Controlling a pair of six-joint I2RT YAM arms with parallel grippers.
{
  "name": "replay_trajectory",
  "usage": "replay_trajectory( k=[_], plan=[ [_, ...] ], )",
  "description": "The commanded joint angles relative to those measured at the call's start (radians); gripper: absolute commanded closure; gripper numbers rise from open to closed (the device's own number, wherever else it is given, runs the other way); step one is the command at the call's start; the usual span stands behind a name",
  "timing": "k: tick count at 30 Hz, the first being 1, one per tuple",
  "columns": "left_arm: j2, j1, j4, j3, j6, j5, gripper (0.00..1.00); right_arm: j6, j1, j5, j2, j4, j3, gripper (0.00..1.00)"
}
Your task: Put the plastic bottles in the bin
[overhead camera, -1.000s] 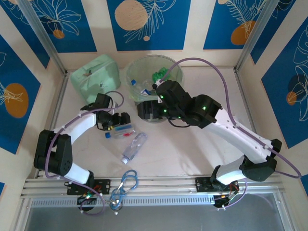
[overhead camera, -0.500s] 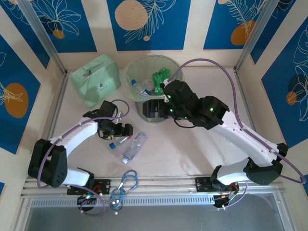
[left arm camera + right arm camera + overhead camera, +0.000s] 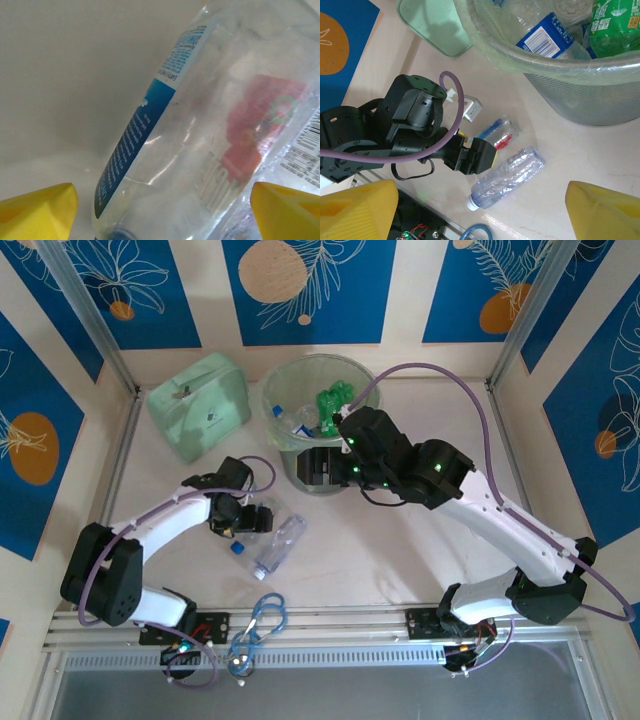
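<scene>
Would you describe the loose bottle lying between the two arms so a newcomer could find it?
From the pale-green bin at the far side, come toward the near edge. Beside the left gripper lies a crumpled clear bottle. Unlike the blue-labelled bottle between that gripper's fingers, it has a white cap and no coloured label showing.

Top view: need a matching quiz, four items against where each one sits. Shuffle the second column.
Things:
1. bin
2. zip case
3. carabiner
4. loose clear bottle

Places:
A. bottom of the view, left of centre
B. top centre, round and translucent
C. middle, lying on its side
D. top left, mint green

Pairs: 1-B, 2-D, 3-A, 4-C
</scene>
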Motion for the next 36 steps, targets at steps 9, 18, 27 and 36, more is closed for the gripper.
replay_trajectory(
  k=[9,18,27,36],
  plan=[
    [0.025,-0.019,0.054,-0.054,-0.042,-0.050,0.29,0.031,-0.036,-0.045,-0.034,0.039,-0.048,0.15],
    [-0.041,-0.019,0.041,-0.051,-0.039,-0.089,0.46,0.048,-0.055,-0.068,-0.033,0.054,-0.065,0.17],
    [-0.216,-0.019,-0.127,0.088,-0.023,-0.137,0.51,0.048,-0.075,-0.073,-0.061,0.043,-0.043,0.18],
    [-0.299,-0.019,-0.423,0.585,0.134,-0.352,0.51,0.033,-0.114,-0.070,-0.154,0.026,-0.018,0.18]
  ],
)
